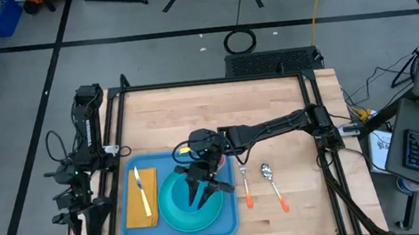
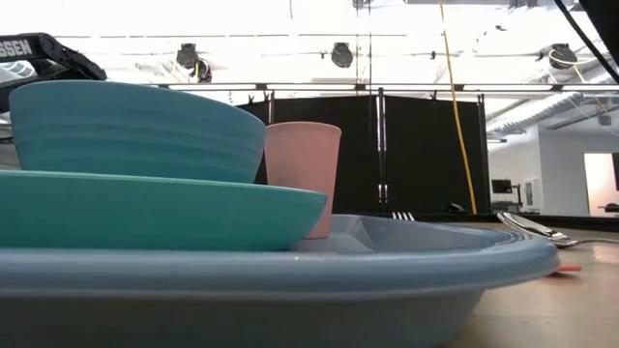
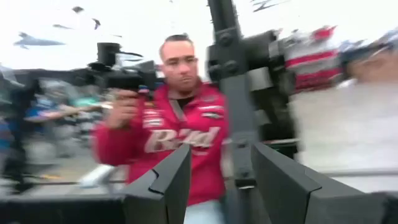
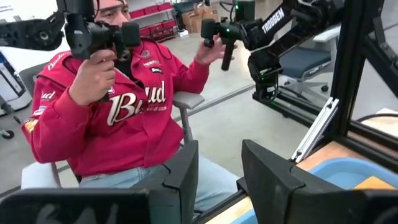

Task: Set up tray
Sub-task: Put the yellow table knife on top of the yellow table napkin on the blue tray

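The light-blue tray [image 1: 136,234] lies at the table's near edge, left of centre. On it are a yellow napkin [image 1: 135,206] with a knife [image 1: 143,192] on top and a teal plate [image 1: 174,213]. The low view shows a blue bowl [image 2: 126,130] standing in the plate [image 2: 155,208], with a pink cup [image 2: 302,179] behind it. My right gripper [image 1: 202,197] hovers open over the plate, lying about level, and nothing is between its fingers [image 4: 221,155]. My left gripper [image 3: 222,149] is open and is moving beyond the table's left edge [image 1: 76,215].
A fork [image 1: 245,187] and a spoon [image 1: 272,185], both with orange handles, lie on the bare wood right of the tray. A seated person in a red sweatshirt [image 4: 118,118] holds hand controllers beyond the table's near side. Black frame posts [image 1: 118,126] line the table edges.
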Robot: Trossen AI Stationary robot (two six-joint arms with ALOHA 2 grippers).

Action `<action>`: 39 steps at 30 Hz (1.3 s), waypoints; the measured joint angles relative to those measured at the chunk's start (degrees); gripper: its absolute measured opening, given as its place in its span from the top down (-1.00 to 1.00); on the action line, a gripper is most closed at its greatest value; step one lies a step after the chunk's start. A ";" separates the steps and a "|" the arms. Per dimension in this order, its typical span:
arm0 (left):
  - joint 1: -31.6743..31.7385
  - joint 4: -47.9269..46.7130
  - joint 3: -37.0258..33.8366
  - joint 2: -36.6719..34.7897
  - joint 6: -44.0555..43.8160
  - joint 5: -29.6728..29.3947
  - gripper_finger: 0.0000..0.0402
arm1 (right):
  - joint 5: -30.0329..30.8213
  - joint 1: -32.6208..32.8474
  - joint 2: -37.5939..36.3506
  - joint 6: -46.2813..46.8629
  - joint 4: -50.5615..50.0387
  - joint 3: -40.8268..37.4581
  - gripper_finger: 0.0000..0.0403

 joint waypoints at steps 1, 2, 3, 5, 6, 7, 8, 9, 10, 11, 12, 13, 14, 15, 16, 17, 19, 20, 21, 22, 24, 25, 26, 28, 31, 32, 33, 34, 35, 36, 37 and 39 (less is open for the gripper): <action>0.00 1.08 -0.04 0.04 2.73 -1.94 0.14 | -0.01 0.00 0.00 0.37 0.06 -0.08 0.43; 0.00 3.00 -0.06 0.01 5.05 -3.47 0.14 | 0.00 0.00 0.00 0.58 0.06 -0.14 0.43; 0.00 5.51 -0.06 -0.02 7.01 -4.38 0.14 | 0.02 -0.01 0.02 0.83 0.04 -0.18 0.43; 0.05 9.06 -0.06 -0.04 10.54 -7.95 0.14 | 0.00 -0.02 0.02 1.13 0.12 -0.18 0.43; 0.06 10.25 -0.06 -0.04 12.46 -11.39 0.14 | -0.01 -0.02 0.02 1.32 0.24 -0.18 0.43; 0.07 10.67 -0.06 -0.04 14.69 -15.77 0.14 | -0.03 -0.02 0.02 1.38 0.30 -0.18 0.43; 0.11 10.65 -0.06 -0.04 17.03 -19.87 0.14 | -0.03 -0.01 0.02 1.48 0.27 -0.18 0.43; 0.11 10.23 -0.06 -0.04 19.08 -23.67 0.14 | -0.03 0.12 0.02 1.48 0.18 -0.18 0.43; 0.10 9.95 -0.06 -0.02 20.68 -26.98 0.14 | -0.01 0.29 0.02 1.50 0.10 -0.18 0.43; 0.11 10.32 -0.06 -0.02 21.26 -28.95 0.14 | -0.01 0.41 0.02 1.50 0.12 -0.18 0.43; 0.11 10.74 -0.06 0.02 21.15 -29.34 0.14 | -0.01 0.67 0.02 1.50 0.12 -0.18 0.43; 0.09 10.89 -0.06 -0.02 20.64 -28.70 0.14 | -0.05 0.89 0.02 1.49 0.16 -0.18 0.43; 0.09 10.90 -0.06 -0.02 20.44 -27.68 0.14 | -0.05 1.14 0.02 1.50 0.12 -0.18 0.43; 0.11 10.18 -0.06 -0.02 20.13 -26.73 0.14 | -0.05 1.38 0.02 1.65 -0.02 -0.18 0.43; 0.09 9.20 -0.06 -0.02 20.08 -26.22 0.14 | -0.05 1.64 0.02 2.10 -0.22 -0.18 0.43; 0.09 8.11 -0.06 -0.01 20.08 -26.10 0.14 | -0.05 1.90 0.02 2.53 -0.27 -0.18 0.43; 0.09 5.04 -0.06 0.03 21.33 -27.14 0.14 | -0.05 2.46 0.02 2.79 -0.27 -0.18 0.43; 0.11 4.03 -0.06 0.03 22.81 -28.14 0.14 | -0.05 2.73 0.02 2.79 -0.25 -0.18 0.43; 0.09 3.69 -0.06 0.11 24.69 -29.66 0.14 | -0.05 3.01 0.02 2.75 -0.25 -0.17 0.43; 0.09 3.64 -0.06 0.07 26.35 -30.95 0.14 | -0.05 3.30 0.02 2.62 -0.26 -0.18 0.43; 0.09 3.97 -0.06 0.03 28.01 -32.87 0.14 | -0.05 3.82 0.02 2.35 -0.31 -0.18 0.43; 0.09 3.92 -0.06 0.03 28.27 -33.28 0.14 | -0.05 4.03 0.02 2.31 -0.31 -0.18 0.43; 0.11 3.93 -0.06 0.03 28.29 -33.42 0.14 | -0.05 4.25 0.02 2.28 -0.21 -0.17 0.43; 0.09 3.92 -0.06 0.03 28.02 -33.40 0.14 | -0.05 4.52 0.02 2.22 -0.05 -0.18 0.43; 0.11 3.87 -0.06 0.05 26.70 -33.40 0.14 | 0.17 4.58 -0.57 1.80 -1.31 -0.16 0.43; 0.09 3.95 -0.06 0.05 27.12 -33.40 0.14 | 0.26 4.57 -0.96 0.95 -2.11 -0.16 0.43; 0.11 4.09 -0.06 0.05 28.35 -33.42 0.14 | 0.27 4.54 -1.68 -0.58 -3.61 -0.15 0.43; 0.09 4.14 -0.06 0.05 29.62 -33.42 0.14 | 0.34 4.52 -2.49 -2.47 -5.56 -0.18 0.43; 0.10 4.17 -0.06 0.05 30.93 -33.42 0.14 | 0.91 4.52 -3.24 -4.46 -7.35 -0.18 0.43; 0.11 4.28 -0.06 0.05 32.55 -33.42 0.14 | 2.46 4.52 -4.11 -5.86 -8.85 -0.15 0.43; 0.17 4.44 -0.06 0.05 34.49 -33.42 0.14 | 4.37 4.52 -5.20 -7.01 -10.26 -0.49 0.43; 0.15 4.94 -0.06 0.05 36.53 -32.94 0.14 | 7.39 4.52 -7.52 -7.83 -10.00 -2.97 0.43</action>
